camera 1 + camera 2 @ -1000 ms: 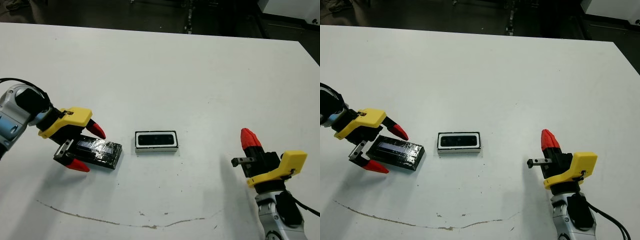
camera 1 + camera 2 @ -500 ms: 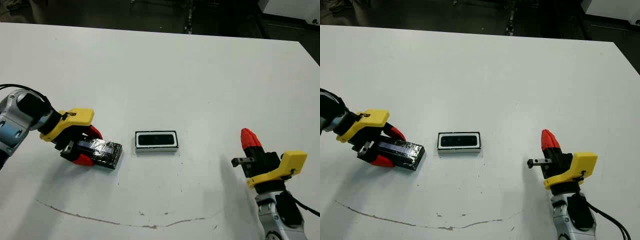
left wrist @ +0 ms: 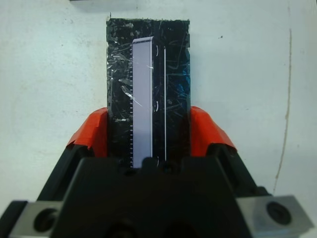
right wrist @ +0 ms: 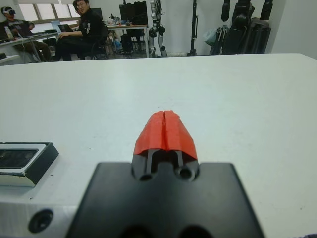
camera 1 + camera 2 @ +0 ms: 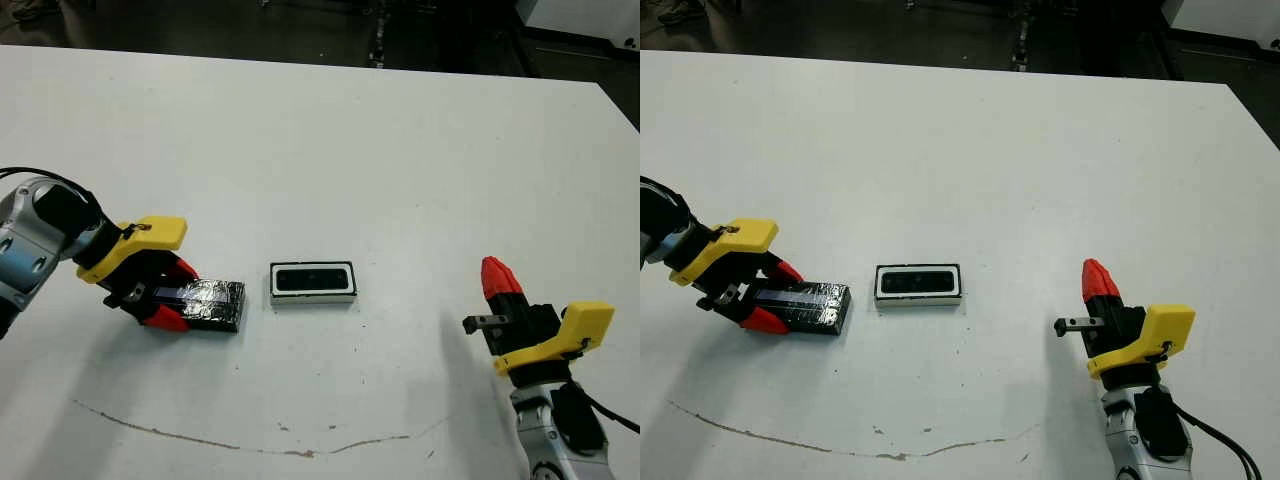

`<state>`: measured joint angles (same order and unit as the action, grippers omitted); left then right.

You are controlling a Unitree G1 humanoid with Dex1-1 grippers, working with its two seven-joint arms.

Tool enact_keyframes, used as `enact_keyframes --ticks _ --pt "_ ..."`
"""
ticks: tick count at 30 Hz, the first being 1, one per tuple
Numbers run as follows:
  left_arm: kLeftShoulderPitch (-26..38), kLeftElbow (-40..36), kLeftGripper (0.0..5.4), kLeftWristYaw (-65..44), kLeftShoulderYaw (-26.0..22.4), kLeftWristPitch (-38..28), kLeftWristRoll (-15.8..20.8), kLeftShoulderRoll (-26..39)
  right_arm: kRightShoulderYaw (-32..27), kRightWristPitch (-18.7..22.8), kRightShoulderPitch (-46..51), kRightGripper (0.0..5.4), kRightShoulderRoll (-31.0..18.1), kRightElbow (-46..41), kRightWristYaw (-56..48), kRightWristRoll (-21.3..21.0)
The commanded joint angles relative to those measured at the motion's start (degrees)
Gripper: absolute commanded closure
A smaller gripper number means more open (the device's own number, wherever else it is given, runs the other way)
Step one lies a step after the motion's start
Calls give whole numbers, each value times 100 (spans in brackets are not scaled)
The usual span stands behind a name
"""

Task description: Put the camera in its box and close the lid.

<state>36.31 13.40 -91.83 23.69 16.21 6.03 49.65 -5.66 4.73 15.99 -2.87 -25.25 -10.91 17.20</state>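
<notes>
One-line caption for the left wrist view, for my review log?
Left gripper closed on the sides of the crinkly black lid lying on the white table.

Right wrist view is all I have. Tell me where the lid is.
Observer: The lid lies to the robot's left of the box, apart from it.
Operator: Report the left pincer.
Observer: The left pincer is shut on the lid's outer end, one red tip on each long side.
Operator: Confirm the box's contents.
Observer: The camera lies inside the box, uncovered.
</notes>
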Motion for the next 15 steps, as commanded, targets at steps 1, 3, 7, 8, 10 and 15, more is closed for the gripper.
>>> enact_keyframes --ticks 1,3,7,8,10,15 --pt "-39 82 225 30 -270 328 194 -53 -46 91 19 540 -88 5 37 -21" --pt "-21 75 225 75 -398 556 290 -65 -31 100 26 540 -86 -11 65 -61" --pt "-53 100 225 187 -729 756 546 -138 -10 -43 15 540 -86 65 12 -116" --pt "-56 144 225 209 -789 825 608 -166 -10 -10 13 540 -80 60 10 -91" --pt "-56 245 225 222 -878 888 706 -229 2 27 8 540 -75 52 14 -87" --pt "-86 252 225 344 -999 972 789 -345 28 67 8 540 -48 25 72 -122"
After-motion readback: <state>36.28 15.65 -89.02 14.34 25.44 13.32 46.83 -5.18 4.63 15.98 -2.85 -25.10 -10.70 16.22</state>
